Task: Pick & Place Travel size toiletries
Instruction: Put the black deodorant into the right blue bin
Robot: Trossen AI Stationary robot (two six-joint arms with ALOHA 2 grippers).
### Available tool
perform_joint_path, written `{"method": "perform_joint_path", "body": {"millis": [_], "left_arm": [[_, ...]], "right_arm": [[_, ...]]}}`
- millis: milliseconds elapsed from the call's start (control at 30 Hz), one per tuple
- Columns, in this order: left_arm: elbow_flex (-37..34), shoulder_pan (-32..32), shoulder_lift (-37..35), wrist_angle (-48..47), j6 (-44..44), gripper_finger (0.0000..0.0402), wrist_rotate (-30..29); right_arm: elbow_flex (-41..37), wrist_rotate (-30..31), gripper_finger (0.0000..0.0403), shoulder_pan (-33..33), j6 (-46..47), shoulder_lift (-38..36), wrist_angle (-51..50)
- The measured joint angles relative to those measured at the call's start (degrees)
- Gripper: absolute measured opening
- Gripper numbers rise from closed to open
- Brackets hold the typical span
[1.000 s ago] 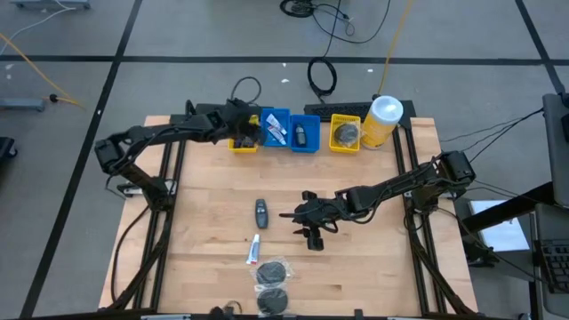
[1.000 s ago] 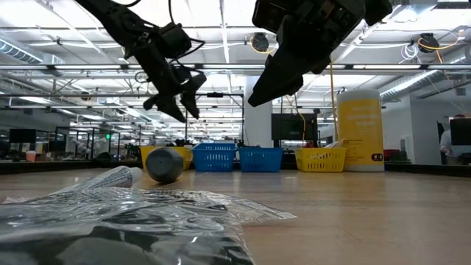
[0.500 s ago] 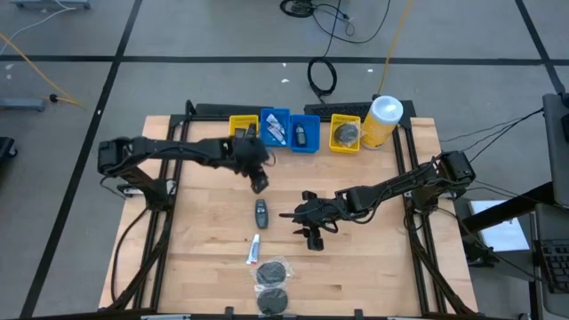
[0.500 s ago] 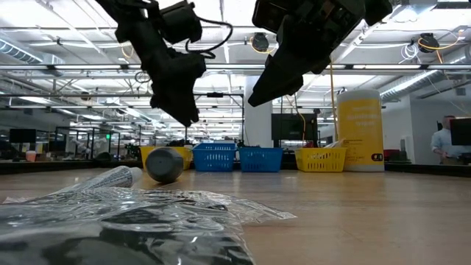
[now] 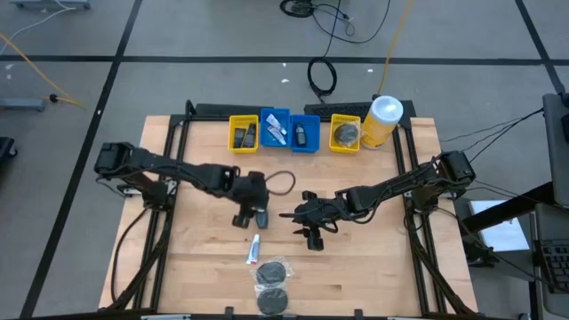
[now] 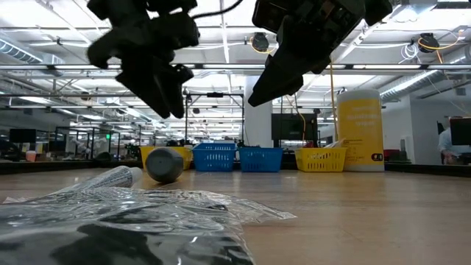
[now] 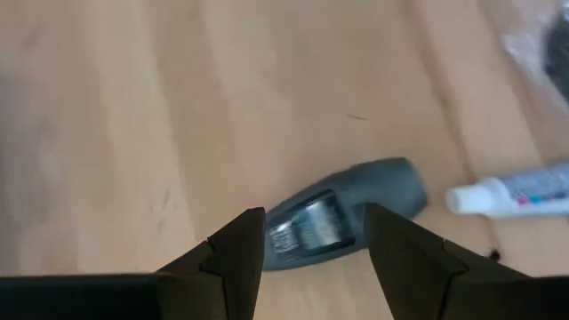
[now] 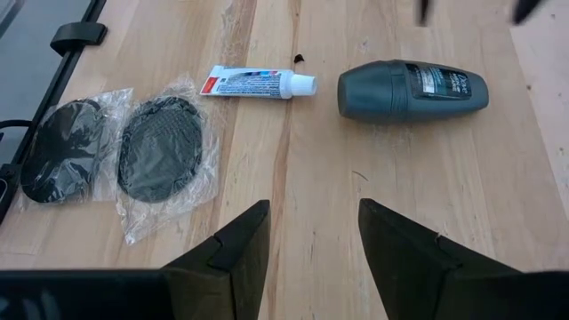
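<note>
A dark grey bottle (image 5: pixel 261 216) lies on its side near the table's middle, also in the left wrist view (image 7: pixel 347 212) and the right wrist view (image 8: pixel 413 90). My left gripper (image 5: pixel 250 213) hangs open above it, well clear of the table (image 6: pixel 151 85), its fingers spread over the bottle's label end. Nearer the front edge lie a white printed tube (image 8: pixel 258 83) and two dark mesh puffs in clear wrap (image 8: pixel 164 147) (image 8: pixel 58 162). My right gripper (image 5: pixel 311 236) waits open to the right of the bottle, holding nothing.
Along the far edge stand a yellow bin (image 5: pixel 243 133), two blue bins (image 5: pixel 274 129) (image 5: pixel 304 134) and another yellow bin (image 5: pixel 345 133), with toiletries in them. A big yellow canister (image 5: pixel 382 120) stands right of them. Bare wood lies left of the bottle.
My left gripper has swung from the yellow bin at the far edge toward the table's middle and near side. It has rolled about its own axis and now hangs over the dark bottle. The bottle, tube and puffs have not moved.
</note>
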Motion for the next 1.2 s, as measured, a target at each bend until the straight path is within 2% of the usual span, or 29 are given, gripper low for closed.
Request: {"method": "perform_joint_path", "body": {"millis": [400, 533, 733, 967, 1200], "left_arm": [[-0.07, -7.14, 2.15, -0.29, 17.98, 0.0191, -3.39], [-0.16, -7.75, 4.87, 0.08, 22.99, 0.0191, -4.59], [-0.17, -8.14, 8.4, 0.07, 25.18, 0.0191, -4.59], [-0.17, -9.77, 8.85, 1.49, 36.75, 0.0191, -9.71], [-0.17, -9.67, 10.1, 1.84, 41.7, 0.0191, -9.5]], "right_arm": [[-0.02, -0.02, 0.0165, 0.0, -0.02, 0.0, -0.02], [-0.02, -0.01, 0.0165, 0.0, -0.01, 0.0, -0.02], [-0.02, 0.0, 0.0165, -0.02, 0.0, 0.0, -0.02], [-0.02, 0.0, 0.0165, -0.02, 0.0, 0.0, 0.0], [-0.02, 0.01, 0.0165, -0.02, 0.0, 0.0, 0.02]]}}
